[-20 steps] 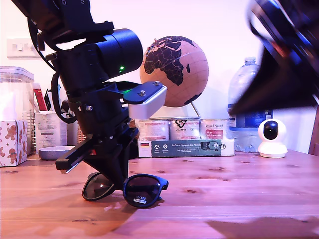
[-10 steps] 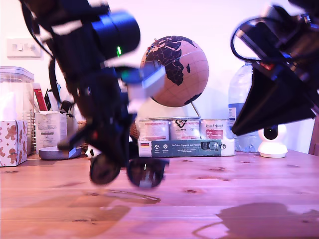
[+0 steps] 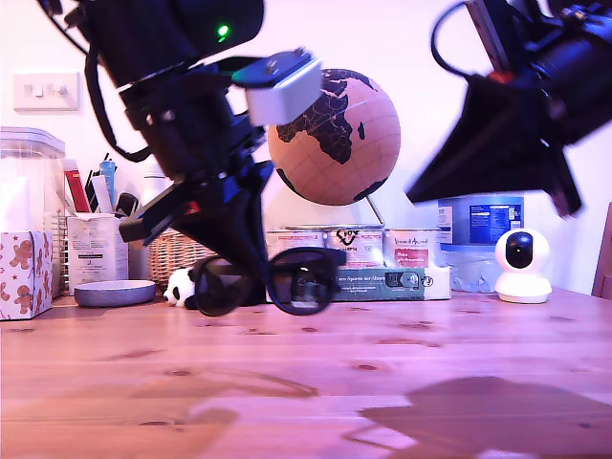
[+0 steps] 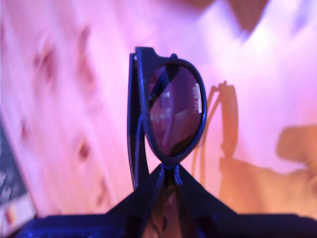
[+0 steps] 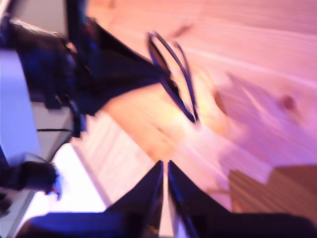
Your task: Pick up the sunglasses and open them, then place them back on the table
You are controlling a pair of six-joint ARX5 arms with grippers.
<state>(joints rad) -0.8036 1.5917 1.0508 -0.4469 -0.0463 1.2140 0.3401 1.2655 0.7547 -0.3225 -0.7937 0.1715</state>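
Pick-up done — sunglasses (image 3: 268, 280) pinched at the bridge in my first gripper (image 4: 168, 173), clear of the tabletop (image 3: 402, 382), arms folded; my second gripper (image 5: 164, 168) nearly closed, empty — opening, set-down remain.

1. The sunglasses (image 3: 271, 280): the frame's middle is covered by my first gripper (image 4: 168, 174); the lens sticker (image 4: 196, 99) is too blurred to read.
2. My second gripper (image 5: 165, 171): motion-blurred in the exterior view, its arm cut by that picture's edge; whether its fingers (image 5: 148, 196) touch cannot be told.
3. Panda toy (image 3: 180, 286): behind the fingers, partly hidden by a lens.
4. Water bottle (image 3: 481, 239): upper part hidden.
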